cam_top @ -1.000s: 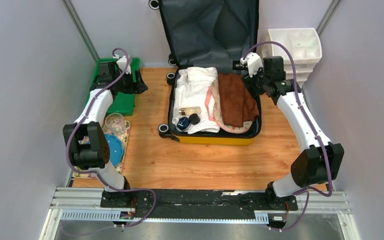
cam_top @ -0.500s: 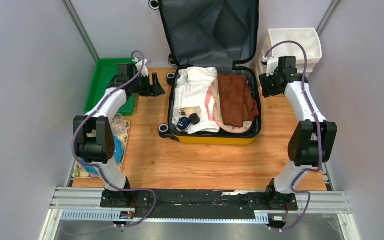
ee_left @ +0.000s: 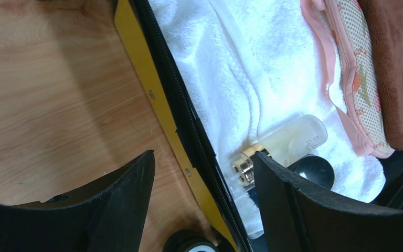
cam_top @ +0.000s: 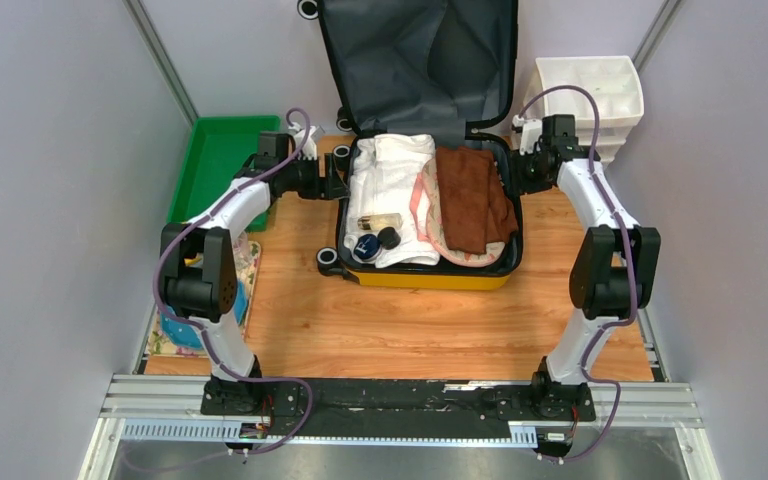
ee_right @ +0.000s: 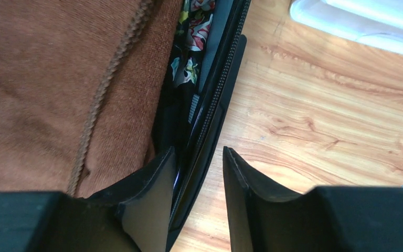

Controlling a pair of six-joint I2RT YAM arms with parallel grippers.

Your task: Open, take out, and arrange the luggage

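Observation:
The yellow luggage lies open on the wooden table, its grey-lined lid standing against the back wall. Inside are a white towel, a brown towel, a pink-edged pouch, a clear bottle and a dark jar. My left gripper stands open astride the left rim, not touching it. My right gripper straddles the right zipper rim, jaws narrow, with bare wood showing between the rim and the outer finger.
A green tray sits at the back left, a white drawer unit at the back right. A blue dish on a patterned cloth lies by the left arm. A black wheel is just below the left jaws.
Both arms have swung in to the suitcase's sides: the left from the green tray to the left rim, the right to the right rim. The right jaws have narrowed.

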